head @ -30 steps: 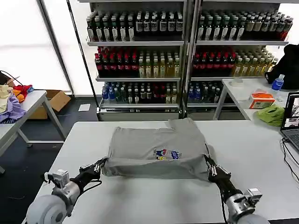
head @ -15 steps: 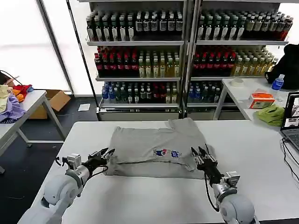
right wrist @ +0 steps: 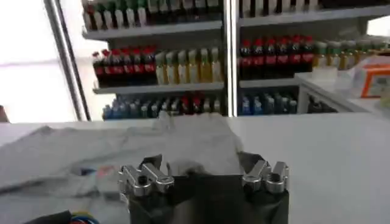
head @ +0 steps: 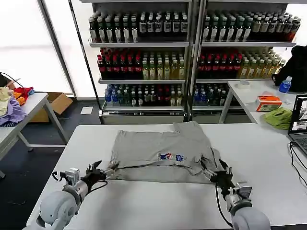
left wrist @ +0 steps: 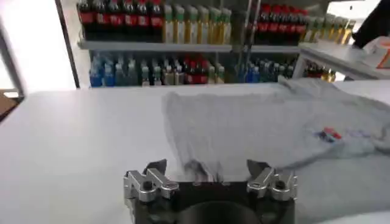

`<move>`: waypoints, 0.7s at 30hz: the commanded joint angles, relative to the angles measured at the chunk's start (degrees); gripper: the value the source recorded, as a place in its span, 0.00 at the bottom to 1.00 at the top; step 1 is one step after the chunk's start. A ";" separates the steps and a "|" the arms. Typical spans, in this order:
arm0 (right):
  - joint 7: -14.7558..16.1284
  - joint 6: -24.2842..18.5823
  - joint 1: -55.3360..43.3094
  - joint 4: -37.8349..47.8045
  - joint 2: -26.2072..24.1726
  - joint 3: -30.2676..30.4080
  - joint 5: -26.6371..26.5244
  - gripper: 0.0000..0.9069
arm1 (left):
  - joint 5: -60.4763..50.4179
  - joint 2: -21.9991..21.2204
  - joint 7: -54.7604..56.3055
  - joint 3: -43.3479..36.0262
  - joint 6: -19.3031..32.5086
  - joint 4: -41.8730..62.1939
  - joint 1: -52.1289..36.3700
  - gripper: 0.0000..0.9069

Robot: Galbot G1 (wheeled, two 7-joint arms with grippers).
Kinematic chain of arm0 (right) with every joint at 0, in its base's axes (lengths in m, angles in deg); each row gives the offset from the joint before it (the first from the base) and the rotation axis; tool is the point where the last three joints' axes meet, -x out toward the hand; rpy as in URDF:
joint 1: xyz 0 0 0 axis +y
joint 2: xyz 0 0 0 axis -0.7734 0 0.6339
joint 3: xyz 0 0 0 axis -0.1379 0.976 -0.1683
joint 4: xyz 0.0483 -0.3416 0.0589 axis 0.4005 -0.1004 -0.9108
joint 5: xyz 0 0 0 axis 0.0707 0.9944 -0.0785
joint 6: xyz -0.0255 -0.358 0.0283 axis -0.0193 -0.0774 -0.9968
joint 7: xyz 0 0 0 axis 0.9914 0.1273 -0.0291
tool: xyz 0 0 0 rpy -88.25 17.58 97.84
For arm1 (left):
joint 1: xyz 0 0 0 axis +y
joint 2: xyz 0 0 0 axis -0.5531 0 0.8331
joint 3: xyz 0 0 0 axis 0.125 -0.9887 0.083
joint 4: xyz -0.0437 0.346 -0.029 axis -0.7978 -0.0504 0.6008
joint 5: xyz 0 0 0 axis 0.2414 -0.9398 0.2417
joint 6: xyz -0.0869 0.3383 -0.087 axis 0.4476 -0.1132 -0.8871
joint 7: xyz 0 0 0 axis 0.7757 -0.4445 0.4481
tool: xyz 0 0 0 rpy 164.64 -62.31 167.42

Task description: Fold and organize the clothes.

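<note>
The grey shirt (head: 163,152) lies folded flat on the white surface (head: 144,201), toward its far edge. The left gripper (head: 98,171) hangs open at the shirt's near-left corner; the right gripper (head: 217,173) hangs open at its near-right corner.

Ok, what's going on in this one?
A two-armed robot is folding a grey shirt on a white table. The shirt lies flat, its lower part folded up so the small chest print faces up. The left gripper sits at the shirt's near left corner and the right gripper at its near right corner, both low over the table with jaws open, neither one holding the fabric.
</note>
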 commanded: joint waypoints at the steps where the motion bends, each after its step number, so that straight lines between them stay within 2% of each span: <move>1: -3.58 2.81 4.54 -1.84 0.79 -0.94 2.89 1.00 | -2.09 -1.19 -0.31 0.28 -0.01 -1.10 4.62 1.00; 2: -3.65 2.86 4.52 -1.91 0.88 -0.85 2.88 1.00 | -2.08 -1.21 -0.36 0.14 -0.01 -0.75 4.50 1.00; 3: -4.15 3.23 4.41 -2.11 1.22 -0.52 2.84 0.47 | -2.52 -1.33 -0.09 -0.10 -0.12 -0.43 4.16 1.00; 4: -4.54 3.96 4.28 -2.18 1.48 -0.26 2.84 0.08 | -2.83 -1.42 -0.20 -0.13 -0.05 -0.15 4.10 1.00; 5: -4.69 4.13 4.20 -2.17 1.58 -0.05 2.78 0.00 | -2.71 -1.41 -0.32 -0.19 0.03 0.00 4.12 1.00; 6: -4.77 4.26 4.03 -1.92 1.70 0.24 2.75 0.00 | -2.62 -1.53 -0.26 -0.35 0.03 0.10 4.18 1.00; 7: -4.68 4.12 3.83 -1.45 1.86 0.58 2.83 0.00 | -2.79 -1.76 -0.27 -0.45 0.14 0.33 4.14 0.90; 8: -4.81 4.07 3.69 -1.19 1.90 0.82 2.87 0.00 | -2.88 -1.88 -0.24 -0.62 0.21 0.56 4.00 0.71; 9: -5.37 4.36 3.26 -0.63 2.17 1.24 2.73 0.00 | -3.17 -2.28 0.00 -0.91 0.20 1.02 3.69 0.33; 11: -6.09 5.28 2.85 0.06 2.47 1.53 2.49 0.00 | -3.37 -2.56 -0.08 -1.18 0.37 1.66 3.39 0.08; 13: -6.47 5.82 2.65 0.52 2.56 1.63 1.30 0.00 | -4.96 -2.80 0.13 -1.35 0.31 1.89 3.20 0.01; 21: -6.27 6.41 2.68 -0.14 2.16 1.51 -2.87 0.00 | -4.17 -2.69 -0.38 -0.83 0.75 2.14 3.49 0.01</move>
